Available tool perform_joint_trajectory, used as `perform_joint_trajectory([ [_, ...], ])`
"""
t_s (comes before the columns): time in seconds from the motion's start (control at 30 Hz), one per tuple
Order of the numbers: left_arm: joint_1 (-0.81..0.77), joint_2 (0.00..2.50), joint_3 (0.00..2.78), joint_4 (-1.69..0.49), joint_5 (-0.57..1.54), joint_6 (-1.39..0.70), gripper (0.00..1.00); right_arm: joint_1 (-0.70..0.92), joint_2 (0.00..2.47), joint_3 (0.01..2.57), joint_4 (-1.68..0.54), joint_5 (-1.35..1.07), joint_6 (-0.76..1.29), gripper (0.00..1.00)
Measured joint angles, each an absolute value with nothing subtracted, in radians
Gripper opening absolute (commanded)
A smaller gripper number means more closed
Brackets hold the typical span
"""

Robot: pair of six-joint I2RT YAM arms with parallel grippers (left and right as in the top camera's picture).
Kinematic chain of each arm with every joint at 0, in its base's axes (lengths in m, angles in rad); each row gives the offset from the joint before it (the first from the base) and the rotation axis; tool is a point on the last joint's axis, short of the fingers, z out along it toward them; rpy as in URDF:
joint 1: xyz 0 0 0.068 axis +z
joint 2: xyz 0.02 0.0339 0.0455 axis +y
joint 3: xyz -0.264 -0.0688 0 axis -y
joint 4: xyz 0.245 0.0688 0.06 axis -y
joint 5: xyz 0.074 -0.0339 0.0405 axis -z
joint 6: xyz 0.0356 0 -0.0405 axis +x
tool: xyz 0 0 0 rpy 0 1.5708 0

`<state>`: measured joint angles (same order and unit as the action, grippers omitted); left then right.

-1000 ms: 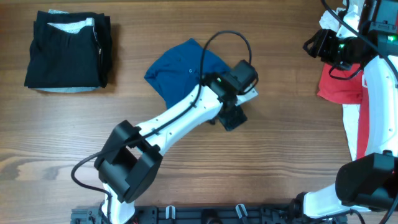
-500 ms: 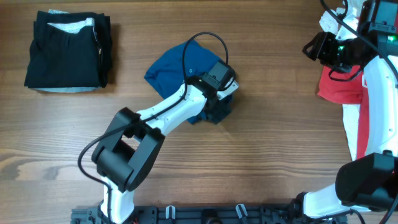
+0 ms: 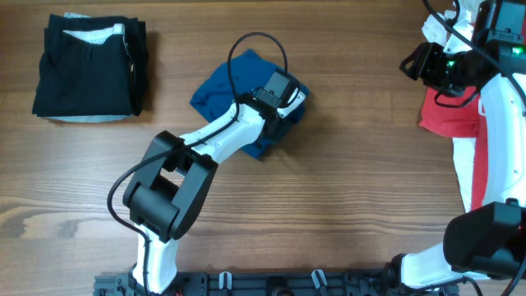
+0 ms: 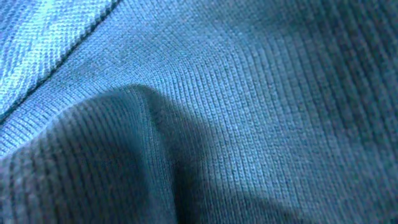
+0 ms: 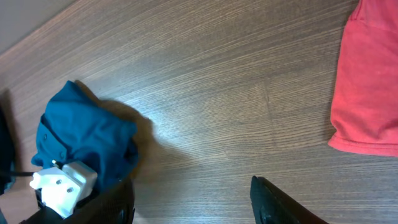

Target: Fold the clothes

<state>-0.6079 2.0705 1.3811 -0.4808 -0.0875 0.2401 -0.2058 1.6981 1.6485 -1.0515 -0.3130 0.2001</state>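
Observation:
The dark-blue shirt (image 3: 226,90) lies bunched at the table's middle; it also shows at the lower left of the right wrist view (image 5: 84,143). My left gripper (image 3: 282,103) is pressed down into the shirt's right side. Blue knit (image 4: 249,106) with a raised fold fills the left wrist view and hides the fingers, which are shut on the fabric. My right gripper (image 5: 193,205) hangs high at the far right, open, with only bare wood between its fingers. A red T-shirt (image 3: 448,111) lies below it at the right edge.
A folded black and white stack (image 3: 90,66) sits at the back left. A white piece (image 3: 464,177) lies under the red T-shirt along the right edge. The left arm (image 3: 205,152) stretches from the front across the table's middle.
The left gripper moved back and to the left onto the blue shirt and closed there. The shirt's right side is now more bunched. The right arm stayed still.

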Motion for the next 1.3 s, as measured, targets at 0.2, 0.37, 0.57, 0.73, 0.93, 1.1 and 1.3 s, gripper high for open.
perform_joint_trajectory([
  [0.2,-0.540,2.033,1.372,-0.487,-0.084,0.152,0.04,-0.206,1.698,1.649,-1.052,-0.313,0.200,0.60],
  [0.37,-0.459,1.820,1.358,-0.493,-0.107,0.076,0.04,-0.206,1.698,1.649,-1.055,-0.313,0.200,0.59],
  [0.57,-0.412,1.597,1.359,-0.496,-0.114,0.049,0.04,-0.206,1.698,1.649,-1.058,-0.313,0.200,0.59],
  [0.73,-0.390,1.504,1.358,-0.480,-0.114,0.046,0.04,-0.206,1.698,1.649,-1.059,-0.313,0.200,0.59],
  [0.93,-0.336,1.433,1.358,-0.428,-0.175,0.046,0.04,-0.206,1.698,1.649,-1.063,-0.313,0.200,0.59],
  [1.1,-0.225,1.390,1.357,-0.319,-0.256,0.131,0.04,-0.206,1.698,1.649,-1.062,-0.313,0.200,0.60],
  [1.3,-0.020,1.388,1.356,-0.194,-0.286,0.413,0.04,-0.206,1.698,1.649,-1.062,-0.313,0.200,0.59],
])
